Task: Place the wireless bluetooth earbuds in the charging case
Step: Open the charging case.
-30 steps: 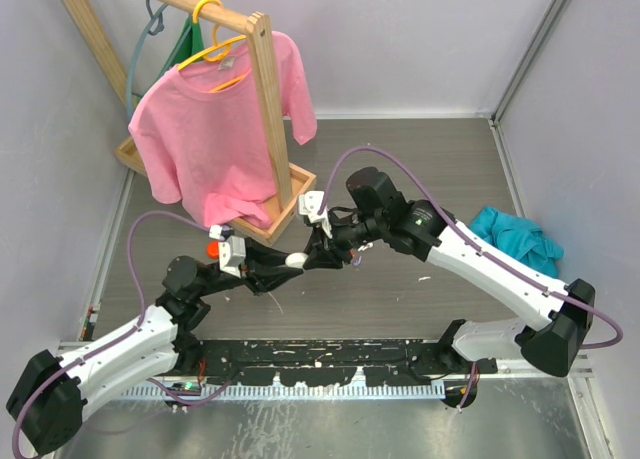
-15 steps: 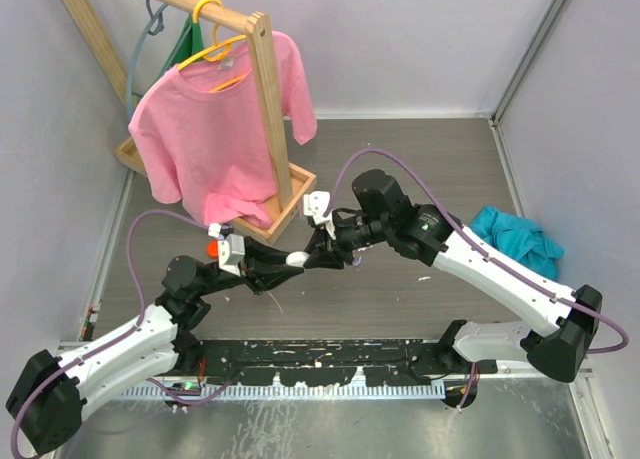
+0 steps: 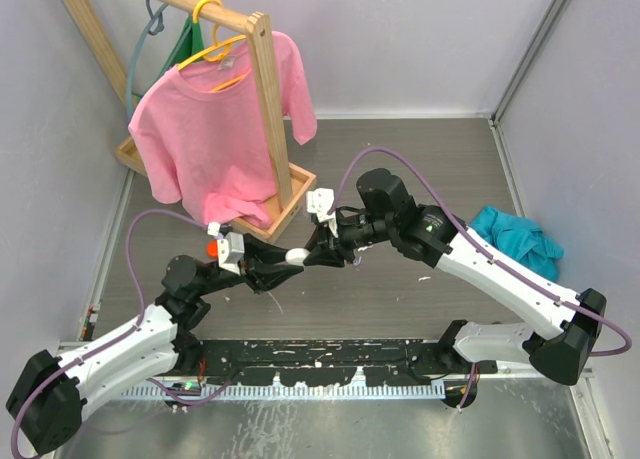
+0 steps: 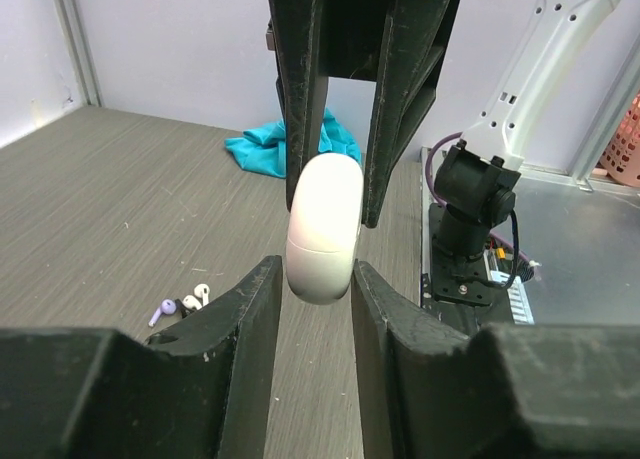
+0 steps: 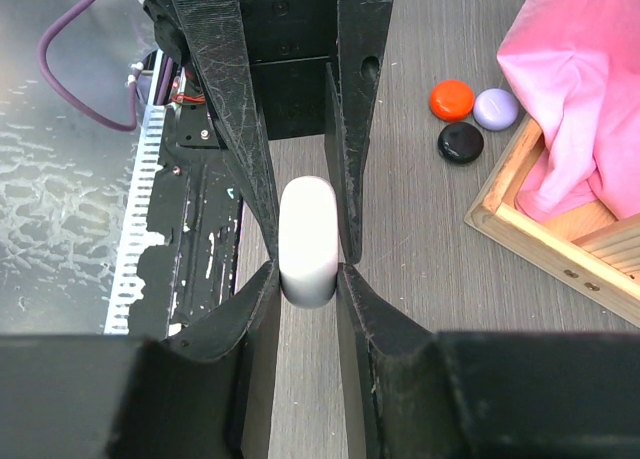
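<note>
Now: charging case [image 4: 322,229], white, clamped in right gripper [image 5: 306,271]; left gripper [image 4: 315,269] just slackened around it. Handover likely done; earbuds [image 4: 186,303] below, uninserted.

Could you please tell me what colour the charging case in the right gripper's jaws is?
White; the charging case shows best in the left wrist view.

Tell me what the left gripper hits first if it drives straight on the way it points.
The white charging case, which sits between the left gripper tips. The right gripper clamps its far end just behind. Whether the left tips touch it is unclear.
</note>
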You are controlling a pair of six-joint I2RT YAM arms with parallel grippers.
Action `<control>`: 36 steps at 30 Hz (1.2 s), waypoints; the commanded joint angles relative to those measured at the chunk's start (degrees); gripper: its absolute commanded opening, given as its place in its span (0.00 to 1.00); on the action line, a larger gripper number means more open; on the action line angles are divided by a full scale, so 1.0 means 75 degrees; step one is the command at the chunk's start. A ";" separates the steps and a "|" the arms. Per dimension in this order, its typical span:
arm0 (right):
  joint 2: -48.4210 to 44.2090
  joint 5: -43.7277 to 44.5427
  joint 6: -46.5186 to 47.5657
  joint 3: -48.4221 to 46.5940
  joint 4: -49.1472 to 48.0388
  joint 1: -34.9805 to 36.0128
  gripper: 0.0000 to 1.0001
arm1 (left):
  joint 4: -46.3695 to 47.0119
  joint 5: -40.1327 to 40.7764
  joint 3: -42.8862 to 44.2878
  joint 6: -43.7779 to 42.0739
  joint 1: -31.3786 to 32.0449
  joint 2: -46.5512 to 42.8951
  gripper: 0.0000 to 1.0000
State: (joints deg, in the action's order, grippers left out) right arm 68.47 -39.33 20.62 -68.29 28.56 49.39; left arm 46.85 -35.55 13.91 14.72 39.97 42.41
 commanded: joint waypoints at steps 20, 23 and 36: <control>0.0023 -0.0345 -0.0081 -0.0037 -0.0398 0.0001 0.09 | 0.0598 -0.0100 0.0196 0.0211 -0.0038 0.0023 0.35; 0.0039 -0.0337 -0.0078 -0.0040 -0.0398 0.0001 0.09 | 0.0617 -0.0143 0.0208 0.0227 -0.0037 0.0038 0.35; 0.0092 -0.0493 -0.0101 -0.0009 -0.0496 0.0013 0.19 | 0.0630 -0.0486 0.0186 -0.0081 -0.0039 0.0129 0.01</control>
State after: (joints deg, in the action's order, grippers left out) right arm 69.04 -41.08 20.60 -68.25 28.34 49.36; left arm 47.81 -37.74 13.91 15.90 39.94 43.40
